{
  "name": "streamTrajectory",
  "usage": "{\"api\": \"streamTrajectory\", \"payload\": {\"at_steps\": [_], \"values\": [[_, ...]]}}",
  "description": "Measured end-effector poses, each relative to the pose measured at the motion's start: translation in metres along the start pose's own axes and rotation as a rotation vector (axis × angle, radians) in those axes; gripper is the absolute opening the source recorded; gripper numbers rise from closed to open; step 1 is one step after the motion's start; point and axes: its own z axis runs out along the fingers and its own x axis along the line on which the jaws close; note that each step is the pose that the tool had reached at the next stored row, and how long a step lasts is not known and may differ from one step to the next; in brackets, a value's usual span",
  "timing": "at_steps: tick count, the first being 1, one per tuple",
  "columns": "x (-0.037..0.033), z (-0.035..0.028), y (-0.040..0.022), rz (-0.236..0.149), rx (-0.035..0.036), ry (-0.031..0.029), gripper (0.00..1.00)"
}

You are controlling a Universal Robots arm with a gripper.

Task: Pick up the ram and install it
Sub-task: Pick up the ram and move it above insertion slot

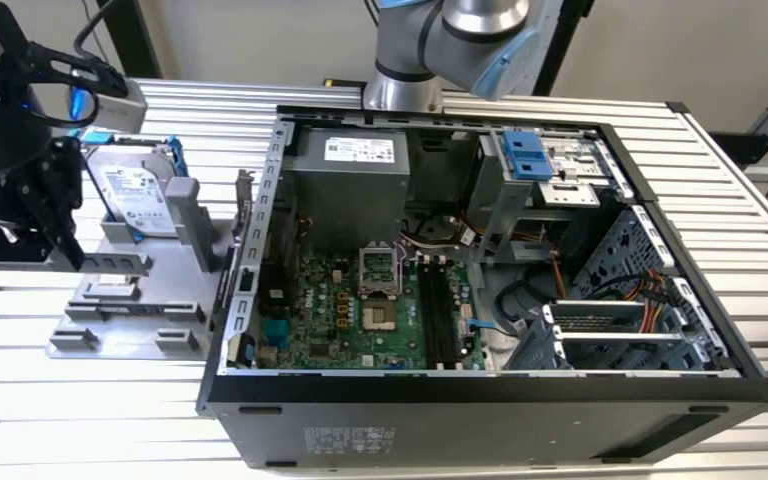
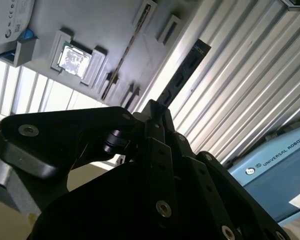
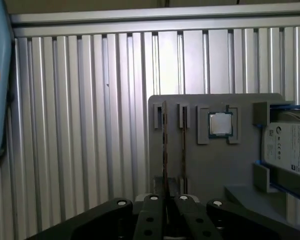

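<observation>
The gripper (image 2: pixel 154 107) is pinching the ram (image 2: pixel 182 75) between fingers drawn almost together, and the dark stick is poking out past the fingertips in the second wrist view. In the first wrist view the ram is showing edge-on, just beside a second stick (image 3: pixel 183 145) standing in the grey holder (image 3: pixel 210 165), near the CPU chip (image 3: pixel 220 123) and hard drive (image 3: pixel 290 150). The open computer case (image 1: pixel 491 390) is sitting to the exterior view's right of the holder

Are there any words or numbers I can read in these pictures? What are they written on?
On the hard drive: a white label, print too small to read.
On the power supply: a white label, too small to read.
On the computer case: a sticker on its wall, blurred.
On the blue arm cover: dark lettering, just the maker's name.
</observation>
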Motion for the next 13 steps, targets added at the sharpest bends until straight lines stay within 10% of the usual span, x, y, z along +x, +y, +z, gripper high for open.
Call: {"api": "streamTrajectory", "payload": {"at_steps": [13], "values": [[0.0003,-0.0162,0.0005,0.0,0.0,-0.0001,0.0]]}}
